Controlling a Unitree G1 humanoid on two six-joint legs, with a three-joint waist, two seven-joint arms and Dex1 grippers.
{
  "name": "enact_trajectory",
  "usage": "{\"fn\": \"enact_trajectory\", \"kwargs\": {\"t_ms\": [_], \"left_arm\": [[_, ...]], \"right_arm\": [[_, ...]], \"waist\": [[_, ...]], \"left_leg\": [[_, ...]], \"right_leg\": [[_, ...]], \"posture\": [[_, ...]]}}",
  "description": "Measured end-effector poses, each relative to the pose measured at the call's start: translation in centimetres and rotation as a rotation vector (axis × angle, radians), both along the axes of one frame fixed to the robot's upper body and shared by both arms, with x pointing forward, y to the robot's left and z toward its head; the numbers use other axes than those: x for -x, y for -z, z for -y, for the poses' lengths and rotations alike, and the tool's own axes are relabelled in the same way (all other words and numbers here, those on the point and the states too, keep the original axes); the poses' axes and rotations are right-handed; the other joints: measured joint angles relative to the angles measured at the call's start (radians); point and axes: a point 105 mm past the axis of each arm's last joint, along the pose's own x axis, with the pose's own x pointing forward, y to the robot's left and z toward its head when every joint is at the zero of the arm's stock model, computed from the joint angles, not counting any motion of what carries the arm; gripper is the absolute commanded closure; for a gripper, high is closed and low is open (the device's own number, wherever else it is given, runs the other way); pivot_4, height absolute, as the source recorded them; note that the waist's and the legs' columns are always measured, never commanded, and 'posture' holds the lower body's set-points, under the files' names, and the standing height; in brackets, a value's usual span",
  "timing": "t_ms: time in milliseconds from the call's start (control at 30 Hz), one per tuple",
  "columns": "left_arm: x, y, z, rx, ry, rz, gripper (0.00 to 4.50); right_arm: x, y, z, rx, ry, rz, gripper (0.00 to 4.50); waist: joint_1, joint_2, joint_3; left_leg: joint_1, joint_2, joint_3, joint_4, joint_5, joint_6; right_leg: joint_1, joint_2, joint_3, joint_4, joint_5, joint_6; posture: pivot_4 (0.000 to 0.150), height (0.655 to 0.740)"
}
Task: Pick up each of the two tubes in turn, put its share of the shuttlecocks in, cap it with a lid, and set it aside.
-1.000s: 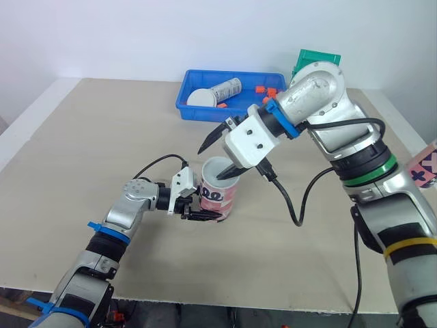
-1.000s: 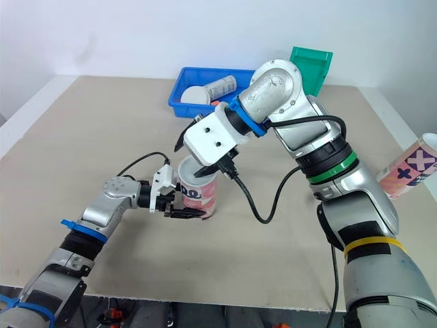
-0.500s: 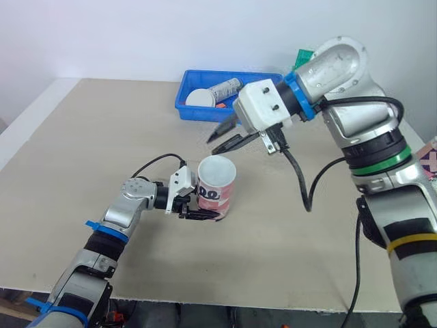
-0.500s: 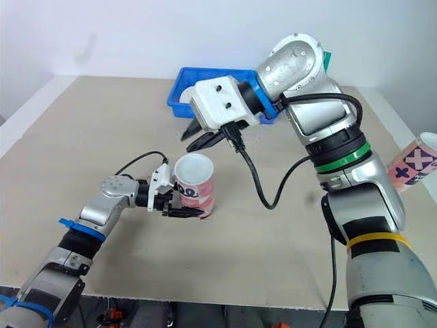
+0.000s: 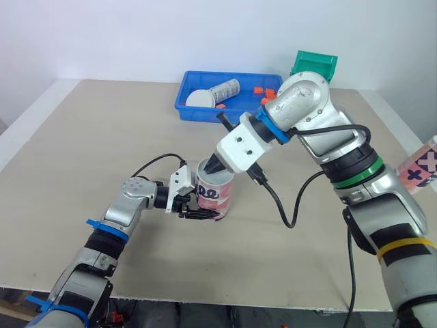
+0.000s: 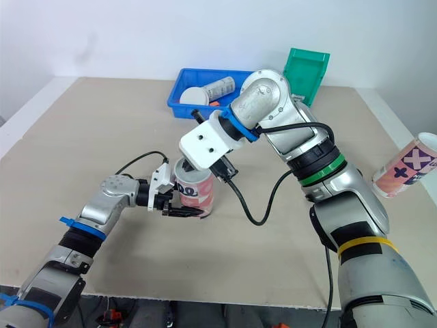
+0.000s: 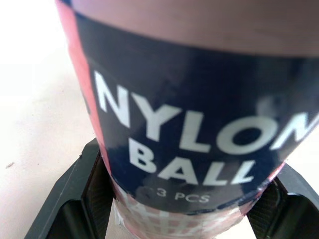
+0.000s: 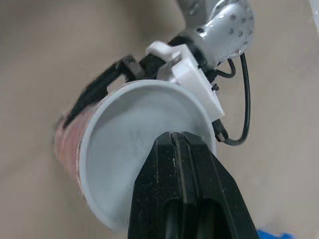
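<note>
The tube (image 5: 217, 195) stands upright on the counter (image 5: 82, 150), mouth open and no cap on it, with the left end effector (image 5: 205, 214) pinching it low down. Its two black fingers (image 7: 75, 199) sit on opposite sides of the wall, just above the base. The right end effector (image 5: 210, 166) points steeply down at the mouth with its fingers pressed together. The tips are at or just inside the rim, and nothing can be seen between them. The wrist view shows pale inner wall around the tips, but I cannot tell whether anything lies at the bottom. Beyond the right end effector, near the far edge of the counter, a blue tray (image 5: 183, 102) holds a white round lid (image 5: 201, 98), a pale cylinder lying on its side (image 5: 225, 89) and some small orange pieces (image 5: 263, 90). These are too small to be the shuttlecocks. A green bin (image 5: 314, 65) stands just beside the tray, and a second tube (image 6: 403, 167) stands well off to the right arm's outer side. The held tube looks like thin printed card: light, fairly stiff along its length, easily dented across it and rather smooth. A low, moderate pinch suits it, since it steadies the base and leaves the mouth free. A hard squeeze could press the wall oval and make the lid fit badly. Being light and tall, it would tip at a nudge on the rim if the lower hold slackened. The lid is probably best gripped by its edge and pressed on squarely.
</note>
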Motion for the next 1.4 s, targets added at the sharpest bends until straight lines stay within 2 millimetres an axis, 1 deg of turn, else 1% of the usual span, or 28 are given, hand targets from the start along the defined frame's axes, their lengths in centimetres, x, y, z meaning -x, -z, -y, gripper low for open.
{"fn": "enact_trajectory", "kwargs": {"t_ms": [133, 200, 267, 300, 333, 367, 400, 433, 500, 533, 567, 600, 633, 700, 733, 767, 800, 833, 867, 900, 967, 1067, 1167, 1267, 1400], "left_arm": [[-0.1, 0.1, -0.2, -0.009, -0.01, -0.005, 1.29], [-0.1, 0.1, -0.2, -0.01, -0.013, -0.004, 1.29], [-0.1, 0.0, -0.2, -0.009, -0.011, 0.001, 1.29], [-0.1, 0.0, -0.2, -0.008, -0.008, 0.003, 1.29], [0.0, -0.1, -0.2, -0.007, -0.002, 0.007, 1.29], [0.0, -0.2, -0.1, -0.006, 0.004, 0.011, 1.29], [0.1, -0.2, 0.0, -0.004, 0.009, 0.012, 1.29], [0.1, -0.3, 0.1, -0.003, 0.014, 0.014, 1.29], [0.2, -0.3, 0.0, -0.003, 0.016, 0.015, 1.29], [0.2, -0.4, 0.0, -0.004, 0.019, 0.016, 1.29], [0.3, -0.4, 0.0, -0.004, 0.023, 0.015, 1.29], [0.2, -0.4, -0.3, -0.005, 0.021, 0.015, 1.29], [0.2, -0.4, -0.3, -0.007, 0.019, 0.016, 1.29], [0.2, -0.4, -0.3, -0.007, 0.019, 0.015, 1.29], [0.2, -0.4, -0.1, -0.006, 0.022, 0.015, 1.29], [0.2, -0.4, -0.2, -0.004, 0.019, 0.012, 1.29], [0.1, -0.4, -0.2, -0.005, 0.022, 0.011, 1.29], [0.1, -0.4, -0.3, -0.003, 0.021, 0.008, 1.29], [0.1, -0.4, -0.3, -0.003, 0.021, 0.01, 1.29], [0.1, -0.4, -0.3, -0.001, 0.021, 0.009, 0.65], [0.1, -0.1, -0.4, -0.006, 0.021, -0.007, 0.03], [0.5, -0.2, -0.5, 0.008, 0.043, -0.044, 0.03], [0.6, -1.0, -0.9, 0.012, 0.045, -0.02, 0.03], [0.1, -1.7, -2.3, -0.002, -0.001, 0.027, 0.03], [1.0, -2.3, -4.6, -0.023, -0.026, 0.027, 0.03]], "right_arm": [[-0.3, 0.2, -0.3, 0.007, -0.012, 0.037, 4.39], [-0.4, 0.0, -0.3, -0.024, 0.02, -0.017, 4.39], [-0.5, -0.2, -0.1, -0.077, 0.062, -0.12, 4.39], [-0.5, -0.2, 0.0, -0.094, 0.075, -0.149, 4.15], [-0.5, -0.7, 0.1, -0.144, 0.098, -0.206, 3.84], [-0.5, -1.5, 0.4, -0.199, 0.119, -0.247, 3.66], [-0.6, -2.6, 1.1, -0.26, 0.143, -0.283, 3.26], [-0.6, -3.4, 2.0, -0.311, 0.172, -0.306, 2.74], [-0.2, -4.3, 4.3, -0.395, 0.226, -0.355, 1.7], [-0.1, -4.3, 4.9, -0.416, 0.246, -0.37, 1.36], [0.5, -4.1, 6.0, -0.455, 0.276, -0.407, 0.9], [0.7, -3.7, 6.6, -0.475, 0.302, -0.444, 0.21], [1.1, -3.6, 7.0, -0.497, 0.317, -0.463, 0.08], [1.6, -3.4, 7.5, -0.524, 0.335, -0.482, 0.08], [2.2, -2.9, 8.1, -0.556, 0.37, -0.488, 0.08], [2.5, -2.4, 8.3, -0.566, 0.389, -0.501, 0.08], [2.9, -1.5, 8.7, -0.607, 0.44, -0.52, 0.08], [3.1, -0.9, 8.8, -0.613, 0.459, -0.538, 0.08], [3.3, 0.2, 8.8, -0.628, 0.504, -0.564, 0.08], [3.5, 0.8, 8.8, -0.635, 0.531, -0.573, 0.0], [3.8, 1.9, 8.6, -0.649, 0.575, -0.576, 0.0], [4.1, 3.1, 8.4, -0.663, 0.626, -0.569, 0.0], [4.0, 4.1, 8.1, -0.688, 0.666, -0.572, 0.0], [3.7, 4.8, 8.1, -0.711, 0.708, -0.579, 0.0], [3.6, 5.5, 7.9, -0.713, 0.724, -0.59, 0.0]], "waist": [[-0.002, 0.0, -0.003], [-0.002, 0.0, -0.003], [-0.002, 0.0, -0.003], [-0.002, 0.0, -0.003], [-0.001, 0.0, -0.003], [0.001, 0.0, -0.002], [0.003, 0.0, -0.002], [0.004, 0.0, -0.003], [0.006, 0.0, -0.002], [0.005, 0.0, -0.002], [0.006, 0.0, -0.002], [0.005, 0.001, -0.002], [0.003, 0.002, -0.002], [0.004, 0.002, -0.002], [0.004, 0.001, -0.002], [0.004, 0.001, -0.002], [0.004, 0.001, -0.002], [0.004, 0.001, -0.002], [0.003, 0.001, -0.002], [0.003, 0.002, -0.002], [0.003, 0.001, -0.002], [0.003, 0.0, -0.001], [0.003, 0.0, -0.001], [0.002, 0.0, -0.001], [0.001, -0.001, -0.001]], "left_leg": [[0.004, 0.0, 0.0, 0.0, 0.0, 0.0], [0.004, 0.0, 0.0, 0.0, 0.0, 0.0], [0.003, 0.0, 0.0, 0.0, 0.0, 0.0], [0.002, 0.0, 0.0, 0.0, 0.0, 0.0], [-0.001, 0.0, 0.0, -0.001, 0.0, 0.0], [-0.003, 0.0, 0.0, -0.001, 0.0, 0.0], [-0.006, 0.0, -0.001, -0.001, 0.0, 0.0], [-0.008, 0.0, -0.001, -0.001, 0.0, 0.0], [-0.008, -0.001, -0.002, -0.001, -0.001, -0.001], [-0.008, -0.001, -0.002, -0.002, -0.001, -0.001], [-0.009, -0.002, -0.002, -0.002, -0.001, -0.001], [-0.008, -0.002, -0.002, -0.003, -0.002, -0.001], [-0.008, -0.002, -0.001, -0.004, -0.002, -0.001], [-0.008, -0.002, -0.003, -0.004, -0.002, -0.001], [-0.008, -0.002, -0.003, -0.005, -0.001, -0.001], [-0.008, -0.002, -0.004, -0.004, -0.002, -0.001], [-0.009, -0.002, -0.003, -0.005, -0.001, -0.001], [-0.008, -0.002, -0.003, -0.003, -0.002, -0.001], [-0.009, -0.002, -0.002, -0.004, -0.001, -0.001], [-0.009, -0.002, -0.002, -0.003, -0.001, -0.001], [-0.009, -0.002, -0.002, -0.003, -0.001, -0.002], [-0.011, -0.002, -0.002, -0.002, -0.001, -0.002], [-0.012, -0.002, -0.002, -0.003, -0.001, -0.002], [-0.013, -0.002, -0.002, -0.004, -0.001, -0.002], [-0.013, -0.002, -0.002, -0.005, -0.001, -0.002]], "right_leg": [[0.001, 0.0, 0.001, 0.0, 0.001, -0.001], [0.001, 0.0, 0.001, 0.0, 0.003, -0.002], [0.0, 0.0, 0.001, 0.0, 0.003, -0.002], [-0.001, 0.0, 0.001, 0.0, 0.003, -0.002], [-0.003, 0.0, 0.001, 0.0, 0.003, -0.002], [-0.004, 0.0, 0.001, 0.0, 0.002, -0.002], [-0.006, 0.0, 0.001, 0.0, 0.002, -0.001], [-0.007, 0.0, 0.001, 0.0, 0.002, -0.001], [-0.007, 0.0, 0.001, 0.0, 0.003, 0.0], [-0.007, 0.0, 0.001, 0.0, 0.002, 0.002], [-0.007, 0.0, 0.001, 0.0, 0.001, 0.002], [-0.008, 0.0, 0.001, 0.0, 0.0, 0.003], [-0.009, 0.0, 0.001, 0.0, 0.0, 0.004], [-0.008, 0.0, 0.001, 0.0, -0.001, 0.004], [-0.008, 0.0, 0.001, 0.0, -0.001, 0.004], [-0.008, 0.0, 0.0, 0.0, -0.002, 0.005], [-0.008, 0.0, 0.001, -0.001, -0.001, 0.005], [-0.007, 0.0, 0.001, 0.0, -0.001, 0.006], [-0.008, 0.0, 0.002, -0.001, -0.001, 0.006], [-0.008, 0.0, 0.003, -0.001, 0.0, 0.007], [-0.008, 0.0, 0.003, -0.001, -0.001, 0.006], [-0.01, 0.0, 0.003, -0.001, -0.001, 0.005], [-0.011, 0.0, 0.003, -0.001, -0.001, 0.007], [-0.012, 0.0, 0.003, -0.001, -0.001, 0.007], [-0.012, 0.0, 0.003, -0.001, -0.002, 0.006]], "posture": [[0.15, 0.7038], [0.15, 0.7038], [0.15, 0.7038], [0.15, 0.7038], [0.15, 0.7038], [0.15, 0.7038], [0.15, 0.7038], [0.15, 0.7038], [0.15, 0.7038], [0.15, 0.7038], [0.15, 0.7038], [0.15, 0.7038], [0.15, 0.7038], [0.15, 0.7038], [0.15, 0.7038], [0.15, 0.7038], [0.15, 0.7038], [0.15, 0.7038], [0.15, 0.7038], [0.15, 0.7038], [0.15, 0.7038], [0.15, 0.7038], [0.15, 0.7038], [0.15, 0.7038], [0.15, 0.7038]]}}
